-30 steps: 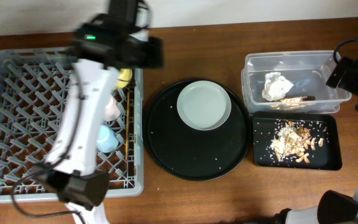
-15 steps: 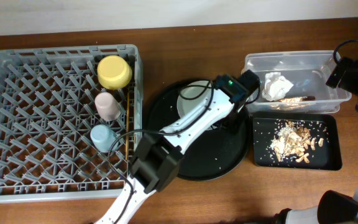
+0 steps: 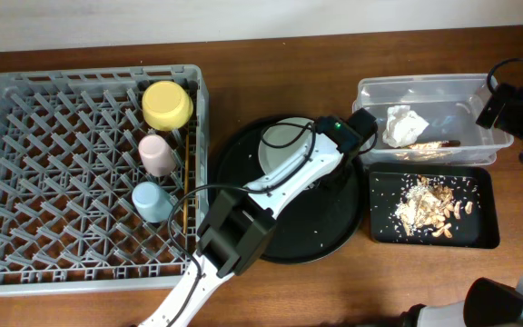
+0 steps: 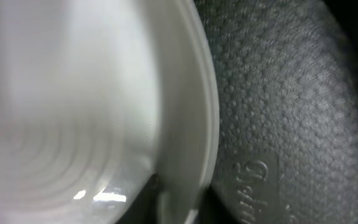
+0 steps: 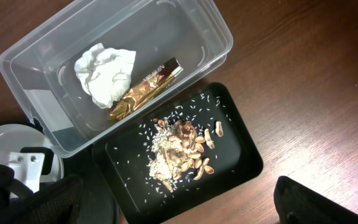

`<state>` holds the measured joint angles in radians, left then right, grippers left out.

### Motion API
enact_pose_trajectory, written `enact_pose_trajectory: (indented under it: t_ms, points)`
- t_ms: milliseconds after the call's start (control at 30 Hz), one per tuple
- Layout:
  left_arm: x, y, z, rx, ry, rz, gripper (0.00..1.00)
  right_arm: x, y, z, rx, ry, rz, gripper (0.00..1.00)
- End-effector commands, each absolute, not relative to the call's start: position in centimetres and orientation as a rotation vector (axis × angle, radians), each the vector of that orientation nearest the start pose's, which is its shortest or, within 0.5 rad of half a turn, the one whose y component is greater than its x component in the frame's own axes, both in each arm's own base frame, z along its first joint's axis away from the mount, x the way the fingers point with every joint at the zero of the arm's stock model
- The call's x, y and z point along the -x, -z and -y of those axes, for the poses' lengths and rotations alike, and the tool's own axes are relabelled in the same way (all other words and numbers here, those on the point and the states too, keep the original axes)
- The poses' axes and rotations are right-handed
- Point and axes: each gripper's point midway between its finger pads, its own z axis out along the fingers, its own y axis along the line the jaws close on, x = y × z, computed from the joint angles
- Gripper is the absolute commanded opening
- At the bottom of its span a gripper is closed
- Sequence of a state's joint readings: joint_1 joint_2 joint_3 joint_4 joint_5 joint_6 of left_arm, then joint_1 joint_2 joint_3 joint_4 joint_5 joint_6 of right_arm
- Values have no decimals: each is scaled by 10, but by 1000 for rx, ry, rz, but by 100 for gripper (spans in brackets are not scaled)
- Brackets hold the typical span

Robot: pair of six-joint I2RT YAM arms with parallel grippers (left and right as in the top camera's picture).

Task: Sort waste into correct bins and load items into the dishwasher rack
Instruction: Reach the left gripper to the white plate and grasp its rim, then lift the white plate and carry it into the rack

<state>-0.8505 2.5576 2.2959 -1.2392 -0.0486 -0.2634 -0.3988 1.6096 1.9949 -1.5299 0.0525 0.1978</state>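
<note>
The pale grey-white plate (image 3: 280,145) lies on the round black tray (image 3: 252,218). My left gripper (image 3: 332,165) is down at the plate's right edge. In the left wrist view the plate rim (image 4: 188,124) runs down between the jaws of the left gripper (image 4: 179,211), which are still closing on it. My right gripper (image 5: 179,186) hangs wide open above the bins, holding nothing. The clear tub (image 3: 375,91) holds the white napkin (image 3: 405,125) and gold wrapper (image 5: 145,90). Food scraps (image 3: 429,204) lie in the shallow black tray (image 3: 484,182).
The grey rack (image 3: 25,163) at the left holds the yellow bowl (image 3: 167,104), pink cup (image 3: 155,154), blue cup (image 3: 150,200) and chopsticks (image 3: 187,177). My left arm (image 3: 234,236) crosses the round tray from the front. Rice grains are scattered round the scraps.
A second ago the left arm was over the rack; it swung right to the plate's edge. Since then its jaws have narrowed onto the rim. The right arm has not moved.
</note>
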Motion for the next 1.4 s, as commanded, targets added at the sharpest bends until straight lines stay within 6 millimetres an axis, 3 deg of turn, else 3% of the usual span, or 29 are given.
enact_pose_trajectory:
  t_ms: [0, 100, 167, 233, 300, 333, 400, 500, 667, 700, 767, 867, 1033, 1167, 1267, 1367]
  points:
    - [-335, 12, 364, -889, -82, -2994, 0, -307, -302, 142, -810, 149, -2593, 99]
    - [-335, 1, 355, -878, -121, -2999, 0, -307, -302, 142, -810, 149, -2593, 99]
    - [-349, -40, 348, -791, -73, -2956, 0, -307, -302, 142, -810, 149, -2593, 99]
    - [-360, -114, 343, -696, 86, -2863, 0, -307, -302, 142, -810, 149, -2593, 99]
    - [-365, -209, 323, -597, 221, -2702, 0, -307, -302, 142, -810, 149, -2593, 99]
    - [-366, -235, 313, -564, 251, -2657, 0, -307, -302, 142, -810, 149, -2593, 99]
    - [-360, -300, 271, -458, 326, -2560, 0, -307, -302, 142, -810, 149, -2593, 99]
    - [-353, -344, 216, -395, 465, -2520, 0, -307, -302, 142, -810, 149, -2593, 99]
    - [-344, -373, 178, -578, 1097, -2382, 0, -307, -302, 142, -810, 149, -2593, 99]
    - [-343, -383, 161, -577, 1236, -2301, 0, -307, -302, 142, -810, 149, -2593, 98]
    - [-344, -390, 128, -529, 1336, -2216, 0, -307, -302, 142, -810, 149, -2593, 99]
    - [-352, -370, 105, -452, 1367, -2229, 0, -307, -302, 142, -810, 149, -2593, 99]
    - [-356, -338, 106, -377, 1688, -2021, 0, -307, -302, 142, -810, 149, -2593, 99]
    - [-364, -303, 74, -235, 1668, -2055, 0, -307, -302, 142, -810, 149, -2593, 99]
    - [-360, -279, 69, -226, 1600, -2173, 0, -307, -302, 142, -810, 149, -2593, 99]
    - [-359, -275, 68, -223, 1594, -2191, 0, -307, -302, 142, -810, 149, -2593, 99]
